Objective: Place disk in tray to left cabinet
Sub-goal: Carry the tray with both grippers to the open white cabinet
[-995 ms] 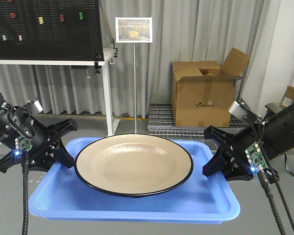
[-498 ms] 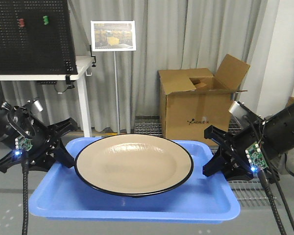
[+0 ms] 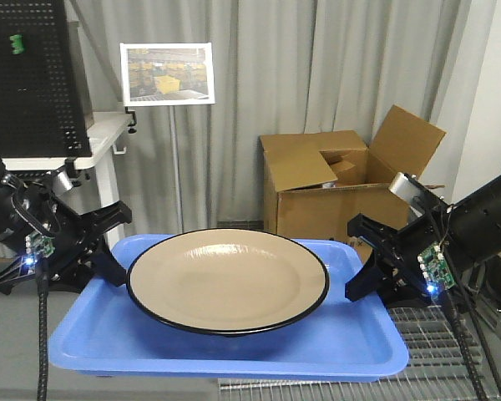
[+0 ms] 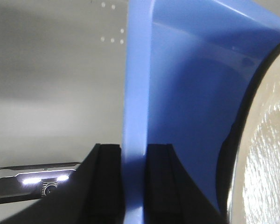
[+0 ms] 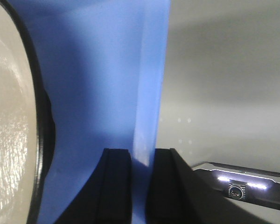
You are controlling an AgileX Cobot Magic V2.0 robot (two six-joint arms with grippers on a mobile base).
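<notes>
Much of what is behind the load has slid leftward in the front view since a second ago: the pegboard [image 3: 25, 75] is now cut off at the left edge, and the sign on its thin stand [image 3: 167, 73] sits further left, while the open cardboard box [image 3: 317, 184] looks bigger. The tray [image 3: 234, 351], the disk [image 3: 227, 280] and both arms keep the same place in the frame.

No writing can be read now. The sign shows only a photo with something yellow in it, and the box face that shows is plain brown. One green peg [image 3: 17, 43] sits on the pegboard, which stands on a white counter [image 3: 100, 134] before grey curtains [image 3: 317, 67].

The left gripper [image 3: 108, 246] is closed down on the left rim of the blue tray. In its wrist view the two black fingers [image 4: 107, 182] press the rim from either side, with no gap to see. The right gripper [image 3: 363, 259] clamps the right rim the same way, its fingers [image 5: 116, 177] tight against the blue edge.

The tan disk with its thin black rim lies flat in the middle of the tray, nearly filling its width. The tray hangs level between the two grippers.
</notes>
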